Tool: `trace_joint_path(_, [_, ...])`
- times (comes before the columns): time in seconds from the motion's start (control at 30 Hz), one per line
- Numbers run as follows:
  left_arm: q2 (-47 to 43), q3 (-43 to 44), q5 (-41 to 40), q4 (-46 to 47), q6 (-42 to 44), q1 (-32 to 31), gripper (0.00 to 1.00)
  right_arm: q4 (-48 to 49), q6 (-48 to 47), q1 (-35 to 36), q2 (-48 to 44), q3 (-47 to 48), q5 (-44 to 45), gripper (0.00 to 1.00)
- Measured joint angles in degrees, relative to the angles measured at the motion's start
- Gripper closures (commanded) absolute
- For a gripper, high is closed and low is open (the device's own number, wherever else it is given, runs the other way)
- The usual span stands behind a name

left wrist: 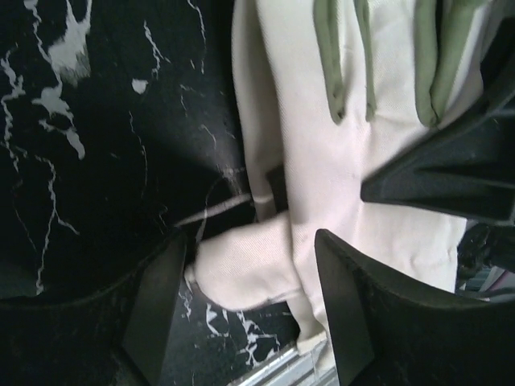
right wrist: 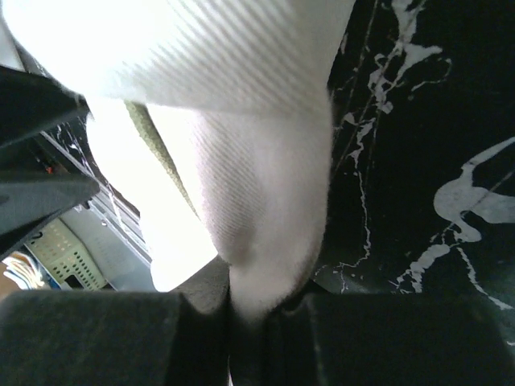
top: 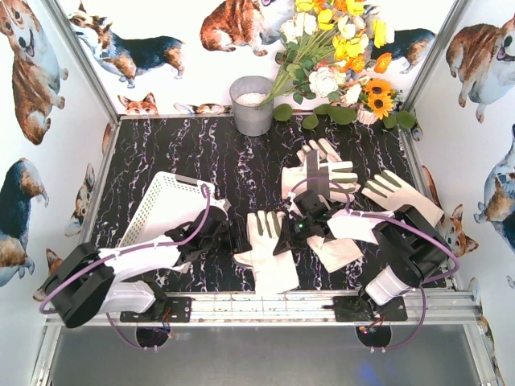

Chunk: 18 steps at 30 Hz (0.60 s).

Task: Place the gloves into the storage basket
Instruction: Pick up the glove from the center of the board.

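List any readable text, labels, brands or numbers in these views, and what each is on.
No readable text in any view.
Gloves, storage basket, metal bucket: no print or label visible.
Greenish board at the edge of the right wrist view: any markings are too blurred to read.

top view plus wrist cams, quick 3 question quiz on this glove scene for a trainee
1. Fill in: the storage basket sits on the robot's ___ side.
2. The right gripper is shut on: A a glove, B the storage basket, C nothing.
3. True or false: the left gripper is clamped tight on the centre glove.
Key: 1 left. 2 A. 3 false, its jaws stand open around that glove's thumb.
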Motion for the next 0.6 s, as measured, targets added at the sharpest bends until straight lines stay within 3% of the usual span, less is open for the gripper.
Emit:
trace_joint_path(0.4, [13.8,3.2,7.0,14.9,1.4,8.0,0.51,-2.1,-1.9,0.0,-0.7,0.0,1.1,1.00])
trace_joint_path(0.6, [20.6,6.1,10.0,21.5,2.4,8.6,0.58,-2.1,-2.1,0.0,-0.7,0.0,1.2,1.00])
